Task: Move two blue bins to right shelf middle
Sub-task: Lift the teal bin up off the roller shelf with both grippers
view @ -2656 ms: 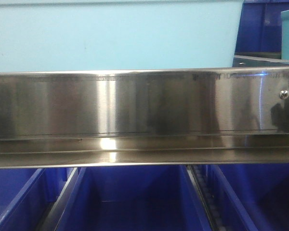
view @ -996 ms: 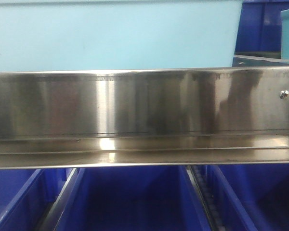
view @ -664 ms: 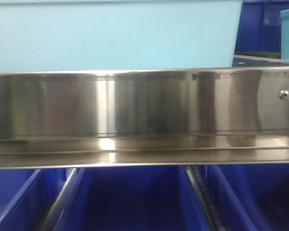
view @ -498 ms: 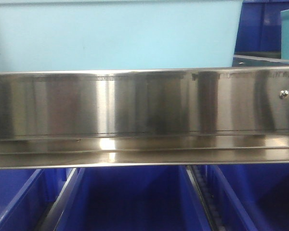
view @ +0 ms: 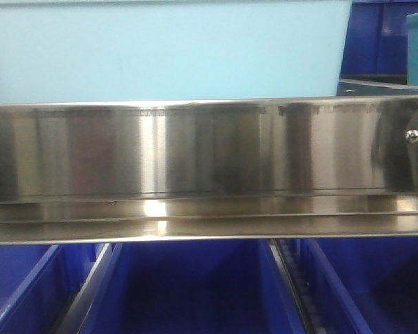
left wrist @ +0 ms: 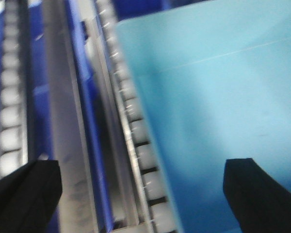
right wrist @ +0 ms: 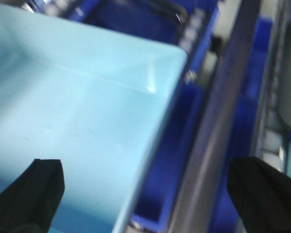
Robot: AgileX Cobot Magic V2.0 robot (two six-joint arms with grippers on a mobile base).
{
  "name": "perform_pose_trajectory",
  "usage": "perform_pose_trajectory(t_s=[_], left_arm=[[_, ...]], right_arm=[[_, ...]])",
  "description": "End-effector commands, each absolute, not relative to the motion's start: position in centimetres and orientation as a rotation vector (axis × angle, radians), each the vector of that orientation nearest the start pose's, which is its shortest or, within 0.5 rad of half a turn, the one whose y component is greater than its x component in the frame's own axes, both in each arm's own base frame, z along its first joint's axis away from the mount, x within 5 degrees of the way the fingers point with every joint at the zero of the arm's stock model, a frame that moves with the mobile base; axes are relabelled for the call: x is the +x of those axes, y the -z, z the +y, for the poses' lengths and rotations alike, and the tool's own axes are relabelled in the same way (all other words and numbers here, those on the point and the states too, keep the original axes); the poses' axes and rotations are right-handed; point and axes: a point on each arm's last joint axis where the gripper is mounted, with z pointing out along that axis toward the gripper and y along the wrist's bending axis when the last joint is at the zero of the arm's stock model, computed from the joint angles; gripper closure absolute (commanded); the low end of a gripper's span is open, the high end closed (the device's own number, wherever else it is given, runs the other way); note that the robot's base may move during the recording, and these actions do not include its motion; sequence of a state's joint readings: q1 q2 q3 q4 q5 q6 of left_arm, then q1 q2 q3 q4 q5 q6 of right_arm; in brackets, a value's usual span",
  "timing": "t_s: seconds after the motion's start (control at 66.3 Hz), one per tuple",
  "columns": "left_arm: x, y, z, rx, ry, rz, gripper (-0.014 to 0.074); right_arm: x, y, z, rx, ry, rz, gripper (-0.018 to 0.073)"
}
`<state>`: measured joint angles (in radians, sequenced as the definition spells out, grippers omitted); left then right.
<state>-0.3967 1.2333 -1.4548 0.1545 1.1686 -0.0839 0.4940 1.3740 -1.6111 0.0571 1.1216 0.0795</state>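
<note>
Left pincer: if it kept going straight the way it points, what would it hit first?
Most likely the edge of the light blue bin, or the roller track beside it; both lie ahead of the open left pincer. Blur leaves depth unclear.

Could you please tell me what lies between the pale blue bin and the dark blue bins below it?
A stainless steel shelf rail runs across between them, in the front-facing view.

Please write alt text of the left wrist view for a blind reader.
A light blue bin fills the right side, beside a track of white rollers and a metal rail. The left hand's black fingertips stand wide apart at the lower corners.
</note>
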Motion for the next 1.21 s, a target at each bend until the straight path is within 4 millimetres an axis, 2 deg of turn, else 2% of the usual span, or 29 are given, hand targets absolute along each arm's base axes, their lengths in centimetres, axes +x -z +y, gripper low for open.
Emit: perform_pose_trajectory(t_s=[0.0, 0.091, 0.302, 0.483, 0.634, 0.724, 0.815, 0.86, 0.951, 0.966, 1.026, 1.041, 1.056, 1.117, 1.132, 1.192], left_arm=[[23.4, -42.8, -8.2, 0.357, -0.018, 2.444, 0.0015], [25.2, -41.8, -9.2, 0.367, -0.012, 2.489, 0.0015], [28.1, -38.3, -10.9, 0.392, 0.016, 2.615, 0.0015], [29.6, -36.1, -11.9, 0.401, 0.049, 2.693, 0.0015], [30.1, -35.2, -12.3, 0.402, 0.07, 2.726, 0.0015], [30.1, -35.2, -12.3, 0.401, 0.073, 2.727, 0.0022], [30.1, -35.2, -12.3, 0.401, 0.073, 2.727, 0.0057], [30.1, -35.2, -12.3, 0.401, 0.073, 2.727, 0.0098], [30.1, -35.2, -12.3, 0.401, 0.073, 2.727, 0.0264], [30.1, -35.2, -12.3, 0.401, 0.073, 2.727, 0.0279], [30.1, -35.2, -12.3, 0.401, 0.073, 2.727, 0.043], [30.1, -35.2, -12.3, 0.401, 0.073, 2.727, 0.0447], [30.1, -35.2, -12.3, 0.401, 0.073, 2.727, 0.0503], [30.1, -35.2, -12.3, 0.401, 0.073, 2.727, 0.0632], [30.1, -35.2, -12.3, 0.401, 0.073, 2.727, 0.0688], [30.1, -35.2, -12.3, 0.401, 0.073, 2.727, 0.0706]], right_arm=[[25.7, -43.9, 14.0, -0.471, -0.266, 2.431, -0.0009], [27.7, -42.9, 15.0, -0.472, -0.256, 2.469, -0.0009], [30.9, -38.6, 16.9, -0.468, -0.233, 2.599, -0.0009], [32.3, -36.2, 17.8, -0.462, -0.233, 2.671, -0.0009], [32.8, -35.3, 18.1, -0.465, -0.226, 2.695, -0.0003], [32.8, -35.1, 18.1, -0.466, -0.225, 2.699, 0.0057], [32.8, -35.1, 18.1, -0.464, -0.228, 2.7, 0.019], [32.8, -35.1, 18.3, -0.469, -0.229, 2.699, 0.0279], [32.6, -35.1, 18.6, -0.482, -0.237, 2.699, 0.0524], [32.6, -35.1, 18.6, -0.481, -0.236, 2.699, 0.0542], [32.5, -35.1, 18.9, -0.492, -0.238, 2.7, 0.0697], [32.4, -35.1, 19.0, -0.495, -0.239, 2.699, 0.0713], [32.5, -35.1, 18.9, -0.491, -0.239, 2.7, 0.0726], [32.4, -35.1, 19.0, -0.49, -0.241, 2.701, 0.071], [32.4, -35.1, 19.0, -0.486, -0.242, 2.701, 0.0711], [32.4, -35.1, 19.0, -0.469, -0.245, 2.705, 0.0711]])
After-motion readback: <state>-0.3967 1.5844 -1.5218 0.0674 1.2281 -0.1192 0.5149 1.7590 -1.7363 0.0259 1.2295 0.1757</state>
